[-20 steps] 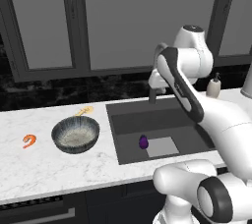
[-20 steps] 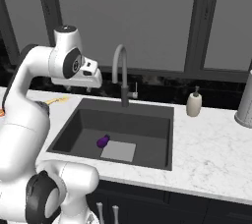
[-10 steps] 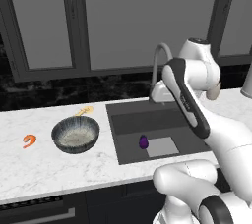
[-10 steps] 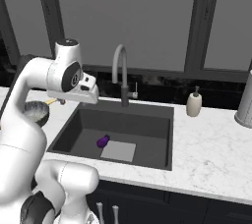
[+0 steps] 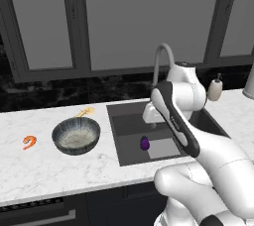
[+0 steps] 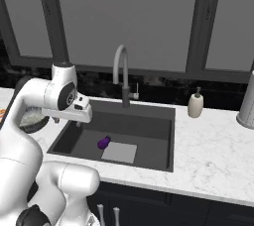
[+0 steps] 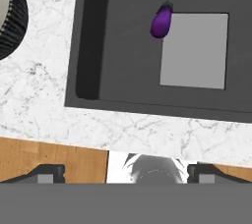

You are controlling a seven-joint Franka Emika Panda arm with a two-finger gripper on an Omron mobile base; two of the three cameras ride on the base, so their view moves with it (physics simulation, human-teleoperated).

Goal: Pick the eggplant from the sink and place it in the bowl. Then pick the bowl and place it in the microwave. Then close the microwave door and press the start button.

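Note:
The small purple eggplant lies on the floor of the dark sink, at the left edge of its light grey patch. The ribbed dark bowl stands on the marble counter left of the sink. My gripper hangs open over the sink's left part, above and short of the eggplant, with nothing between its fingers. The microwave and its door are out of view.
A curved faucet rises behind the sink. A soap dispenser and a metal canister stand on the counter to the right. An orange shrimp lies left of the bowl, a small yellow item behind it.
The hand has come down from faucet height toward the sink's left side, and the jaws have spread a little wider. The eggplant and bowl have not moved.

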